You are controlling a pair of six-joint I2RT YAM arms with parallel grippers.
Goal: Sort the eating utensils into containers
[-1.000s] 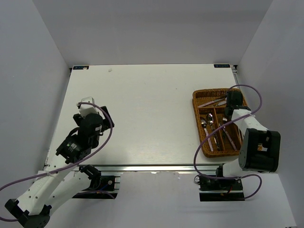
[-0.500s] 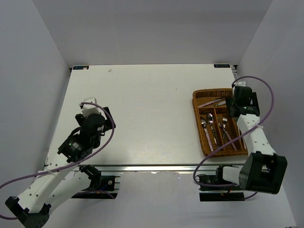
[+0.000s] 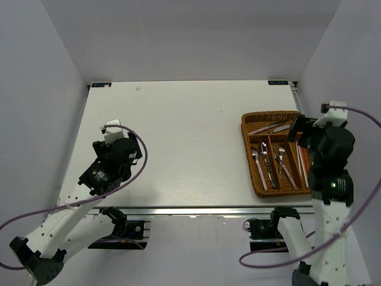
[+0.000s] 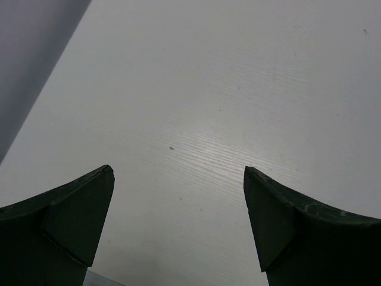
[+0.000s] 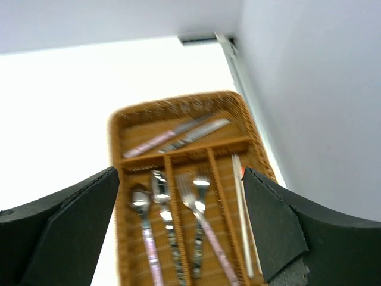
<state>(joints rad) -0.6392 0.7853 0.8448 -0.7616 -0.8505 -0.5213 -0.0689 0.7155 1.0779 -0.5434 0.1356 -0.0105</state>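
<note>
1. Jaws on the left gripper (image 3: 122, 146) and the right gripper (image 3: 297, 130) stood wide and empty in the top view. The left hung over bare worktop (image 3: 178, 137) at the near left, the right above the far right corner of the wicker tray (image 3: 244, 149).
2. From above, every one of the utensils (image 3: 264, 148) I could find lay in that tray at the right. The knives (image 3: 268, 127) were in the far crosswise section, spoons (image 3: 255, 156) and forks (image 3: 281, 159) in the lengthwise ones, and chopsticks (image 3: 302, 164) along the right wall. The sort looked finished, so the likeliest error was a needless reach that stirred sorted pieces.
3. The right arm's cable (image 3: 372, 185) looped out past the worktop's right edge. A careless swing might have snagged it or knocked the wrist into the side wall (image 3: 351, 59).
4. In the left wrist view the wide jaws framed only bare worktop. Risk was small: a low sweep could have scraped the surface.
5. The right wrist view looked down between wide jaws at the tray. One pink-handled fork (image 5: 208, 238) lay aslant, its handle close to the dividers (image 5: 218, 190). A descent here could have caught a divider or the rim and dragged the tray.
6. That view was blurred, so whether each chopstick lay fully inside its compartment could not be told.
</note>
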